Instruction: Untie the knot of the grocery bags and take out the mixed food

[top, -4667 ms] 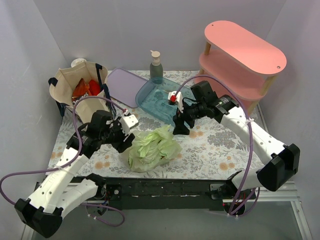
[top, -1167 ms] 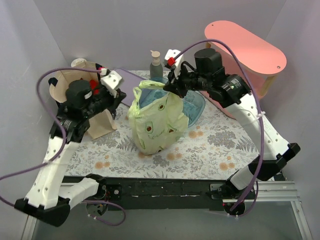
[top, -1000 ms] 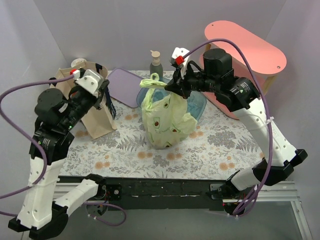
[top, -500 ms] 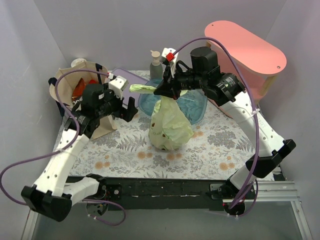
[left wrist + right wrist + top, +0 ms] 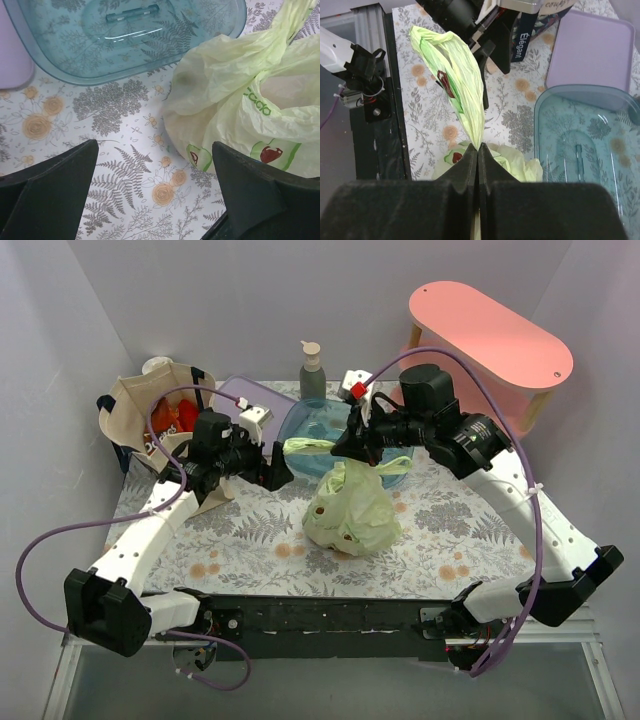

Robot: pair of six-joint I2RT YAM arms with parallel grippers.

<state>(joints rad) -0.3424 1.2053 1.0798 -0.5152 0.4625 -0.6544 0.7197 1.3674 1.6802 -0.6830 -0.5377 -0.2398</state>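
The pale-green plastic grocery bag (image 5: pixel 350 512) is held up over the flowered cloth in the middle. My right gripper (image 5: pixel 343 447) is shut on its twisted handle strip (image 5: pixel 461 75), which sticks out past the fingers toward the left arm. I cannot make out a tied knot in it. My left gripper (image 5: pixel 274 470) stands open just left of the bag (image 5: pixel 240 105), with only cloth between its fingers (image 5: pixel 50 190). The beige canvas tote (image 5: pixel 135 405) stands at the back left with red and orange packets (image 5: pixel 170 418) showing in its mouth. What the green bag holds is hidden.
A clear blue tray (image 5: pixel 320 425) lies right behind the green bag, with a purple lid (image 5: pixel 243 400) to its left. A pump bottle (image 5: pixel 313 370) stands at the back wall. A pink two-tier shelf (image 5: pixel 485 350) fills the back right corner.
The left gripper has opened and swung across from beside the tote to the bag's left side. The right gripper has risen, and the slumped bag is now held up over the cloth.
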